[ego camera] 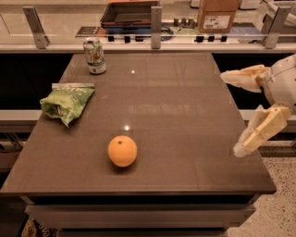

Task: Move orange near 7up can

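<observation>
The orange sits on the brown table, near the front and a little left of centre. The 7up can stands upright at the table's far left corner, well apart from the orange. My gripper is at the right edge of the table, off to the right of the orange and far from it. Its two cream fingers are spread wide apart with nothing between them.
A crumpled green chip bag lies at the left side of the table, between the can and the orange. Behind the table runs a counter with a railing, a dark tray and a cardboard box.
</observation>
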Action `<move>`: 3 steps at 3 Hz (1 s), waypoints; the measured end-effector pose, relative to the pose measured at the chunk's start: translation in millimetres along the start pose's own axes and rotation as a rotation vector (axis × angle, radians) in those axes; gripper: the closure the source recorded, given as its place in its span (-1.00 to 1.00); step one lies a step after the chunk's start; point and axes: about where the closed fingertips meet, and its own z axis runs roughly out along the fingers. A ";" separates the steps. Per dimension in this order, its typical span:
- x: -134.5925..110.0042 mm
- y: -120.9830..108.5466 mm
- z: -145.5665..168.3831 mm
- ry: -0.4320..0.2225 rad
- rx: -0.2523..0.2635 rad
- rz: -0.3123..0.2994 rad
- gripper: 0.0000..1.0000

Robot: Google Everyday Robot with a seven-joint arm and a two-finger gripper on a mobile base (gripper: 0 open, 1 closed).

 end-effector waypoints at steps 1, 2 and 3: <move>-21.3 17.8 15.3 -0.175 0.011 0.050 -1.00; -38.5 29.0 29.1 -0.226 0.069 0.101 -1.00; -53.8 28.6 50.5 -0.173 0.168 0.138 -1.00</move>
